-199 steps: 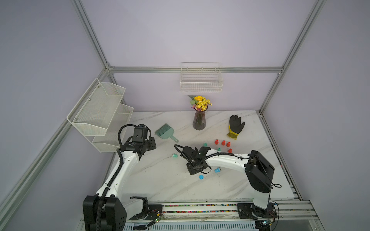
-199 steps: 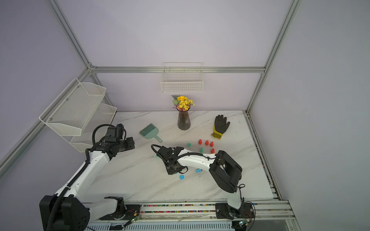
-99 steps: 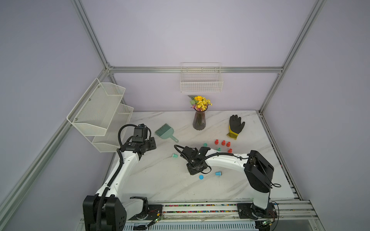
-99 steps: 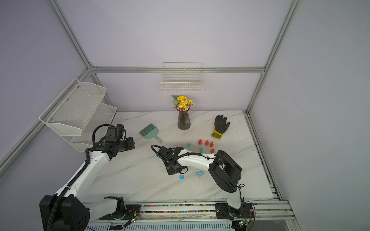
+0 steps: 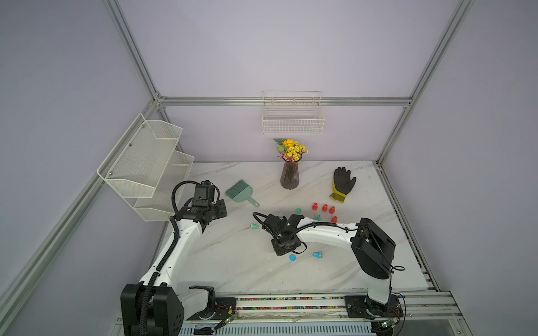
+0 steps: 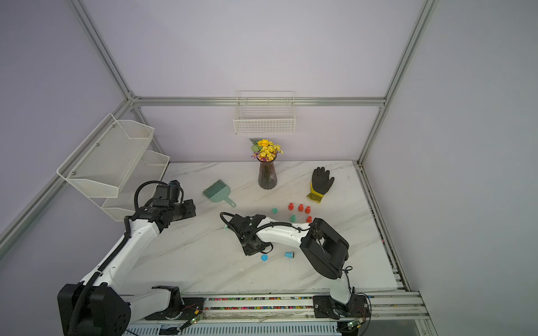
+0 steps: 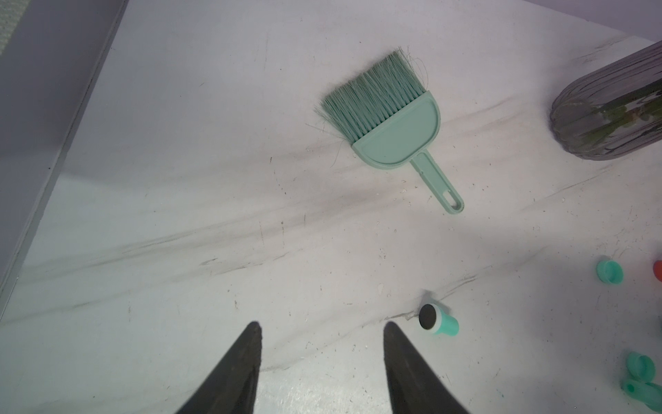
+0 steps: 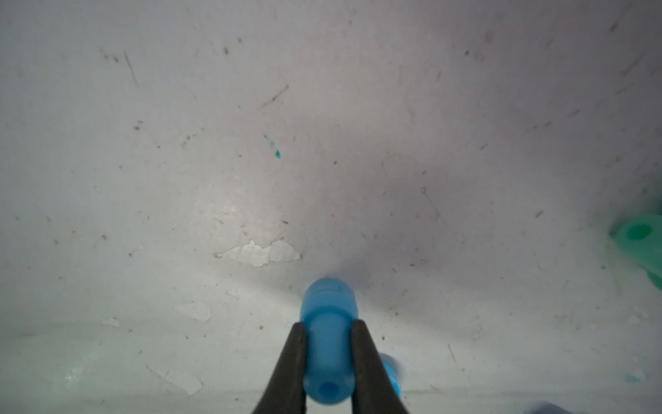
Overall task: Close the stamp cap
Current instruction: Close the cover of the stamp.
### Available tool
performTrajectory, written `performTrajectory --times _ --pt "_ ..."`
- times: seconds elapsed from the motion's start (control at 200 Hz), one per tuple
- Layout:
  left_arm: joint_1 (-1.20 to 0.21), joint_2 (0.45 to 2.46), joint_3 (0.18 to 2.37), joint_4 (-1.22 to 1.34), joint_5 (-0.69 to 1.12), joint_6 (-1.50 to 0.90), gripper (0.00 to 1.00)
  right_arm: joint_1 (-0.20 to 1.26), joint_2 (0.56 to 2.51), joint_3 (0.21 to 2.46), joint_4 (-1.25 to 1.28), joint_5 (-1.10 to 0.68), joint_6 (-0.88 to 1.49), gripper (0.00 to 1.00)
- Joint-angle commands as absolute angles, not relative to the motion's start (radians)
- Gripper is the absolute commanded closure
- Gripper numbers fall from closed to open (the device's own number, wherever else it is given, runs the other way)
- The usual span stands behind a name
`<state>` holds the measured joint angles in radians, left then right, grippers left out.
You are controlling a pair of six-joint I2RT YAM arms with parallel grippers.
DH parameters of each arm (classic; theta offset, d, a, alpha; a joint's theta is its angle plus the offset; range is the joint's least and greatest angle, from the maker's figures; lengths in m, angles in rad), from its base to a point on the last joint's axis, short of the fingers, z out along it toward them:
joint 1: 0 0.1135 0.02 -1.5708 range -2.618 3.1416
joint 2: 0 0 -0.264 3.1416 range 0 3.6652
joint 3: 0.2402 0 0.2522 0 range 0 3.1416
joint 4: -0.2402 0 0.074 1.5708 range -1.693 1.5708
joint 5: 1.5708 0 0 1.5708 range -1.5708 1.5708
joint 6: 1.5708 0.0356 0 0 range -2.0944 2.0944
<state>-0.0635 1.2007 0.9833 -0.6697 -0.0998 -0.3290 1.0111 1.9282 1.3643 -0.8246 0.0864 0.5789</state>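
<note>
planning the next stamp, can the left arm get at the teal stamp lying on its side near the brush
Probably yes: the teal stamp lies on bare table close to the open left gripper, nothing between them.

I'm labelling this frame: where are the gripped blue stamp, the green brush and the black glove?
blue stamp (image 8: 329, 308): right wrist view, wide end
green brush (image 7: 397, 136): left wrist view, plastic head
black glove (image 5: 344, 181): a top view, palm

L arm (image 5: 182, 247) & R arm (image 5: 320, 236): white tubes w/ black joints. Fat bumpy black cable (image 5: 163, 257) runs along L arm, thin black cable (image 5: 318, 223) on R arm. L gripper (image 7: 322, 329) & R gripper (image 8: 329, 324): black pointy fingers (image 7: 229, 372).
</note>
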Motion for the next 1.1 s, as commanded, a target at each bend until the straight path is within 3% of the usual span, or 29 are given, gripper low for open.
performTrajectory --times 0.0,0.605,1.1 --pt "-0.054 1.198 1.003 -0.653 -0.094 -0.31 0.45 1.015 1.986 1.319 -0.825 0.063 0.581 1.0" --pt "-0.052 1.193 1.005 -0.664 -0.094 -0.309 0.45 1.024 2.217 1.163 -0.824 -0.184 0.58 1.0" --pt "-0.048 1.2 1.009 -0.664 -0.1 -0.308 0.44 1.051 2.272 1.209 -0.838 -0.106 0.593 1.0"
